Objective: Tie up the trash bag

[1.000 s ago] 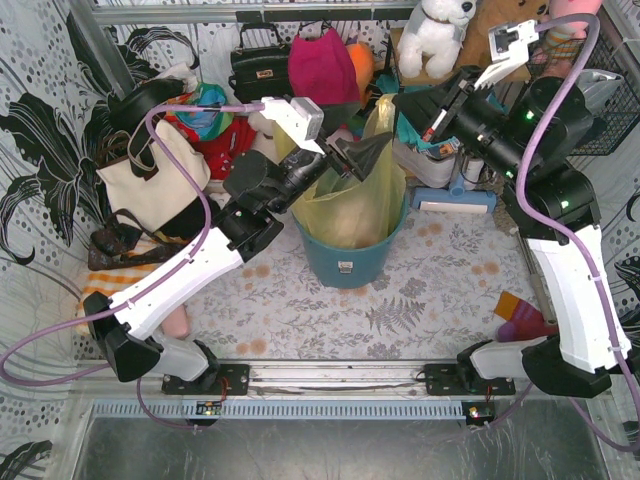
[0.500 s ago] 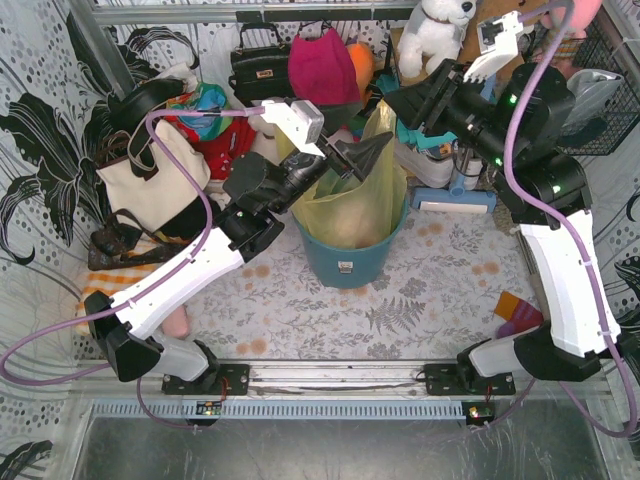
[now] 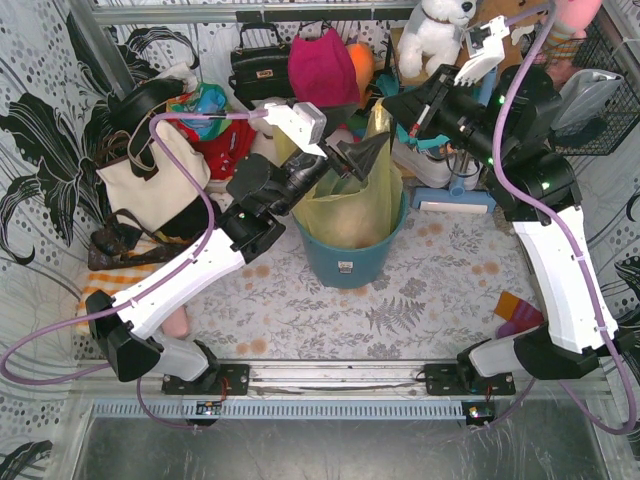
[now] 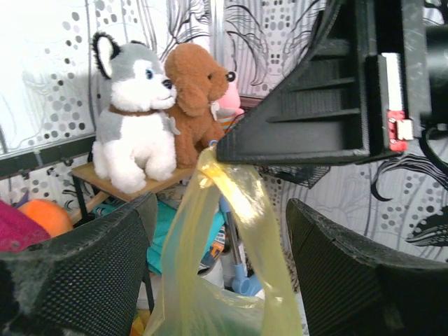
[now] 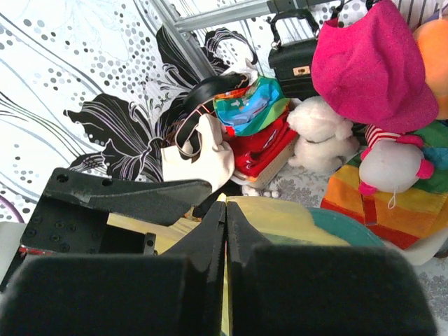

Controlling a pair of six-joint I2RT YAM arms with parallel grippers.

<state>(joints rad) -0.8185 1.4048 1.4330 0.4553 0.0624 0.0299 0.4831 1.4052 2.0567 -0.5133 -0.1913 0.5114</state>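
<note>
Right pincer: pressing together, nipping a thin yellow sliver of the trash bag at the very tips.
Left pincer: standing spread wide, mesh-faced fingers flanking the drawn-up neck of the bag; contact with the film not being discernible.

Trash bag: sitting in the teal bin at the middle of the worktop, rising above the rim to a peak at the far side.

Hidden or hard to read:
- Lower bag lying out of sight inside the bin; contents showing only as a pale blur through the film.
- Right wrist view being filled along its lower half by its own fingers, leaving only a yellow patch of bag and a teal arc of rim.
- Right pincer being cut off by the top edge of the left wrist view.

Shown by one view only:
- Top external: giving the bin, the worktop and both arms reaching in from either side.
- Left wrist: showing the yellow strand hanging from the tip of the right pincer and widening downward, with a grey-white plush husky and a brown plush dog on a shelf behind.
- Right wrist: showing the closed seam of its own jaws, one black finger of the left pincer just beside them, and a pink hat beyond.
</note>
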